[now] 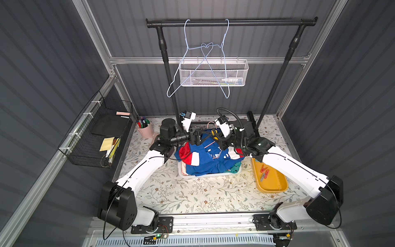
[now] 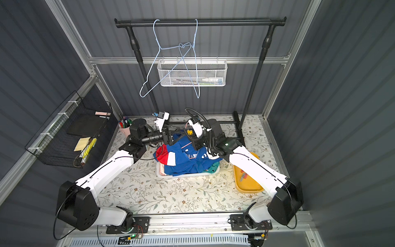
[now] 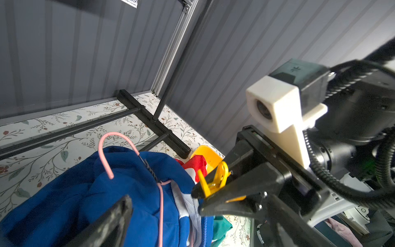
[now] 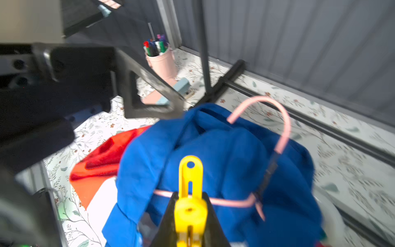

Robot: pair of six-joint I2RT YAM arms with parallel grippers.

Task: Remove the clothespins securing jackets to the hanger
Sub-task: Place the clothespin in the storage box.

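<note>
The red-white-blue jacket (image 1: 205, 158) lies on a pile in a white bin (image 1: 213, 175), threaded on a pink wire hanger (image 4: 285, 128). A teal jacket (image 1: 235, 167) and a pink one (image 1: 184, 170) peek from under it. My right gripper (image 4: 189, 196) is shut on a yellow clothespin (image 4: 190, 181) just above the blue fabric; the pin (image 3: 214, 178) shows clear of the cloth in the left wrist view. My left gripper (image 1: 202, 136) faces it, open and holding nothing; one of its fingers (image 3: 111, 216) hovers over the jacket. Several clothespins (image 1: 264, 170), mostly red, lie in the yellow tray (image 1: 275, 184).
A black clothes rail (image 1: 230, 22) at the back carries two bare pale blue hangers (image 1: 224, 64), and its foot (image 3: 154, 124) lies on the table. A white mesh basket (image 1: 213, 73), a pink pen cup (image 1: 145, 129) and a black wire basket (image 1: 98, 136) sit around.
</note>
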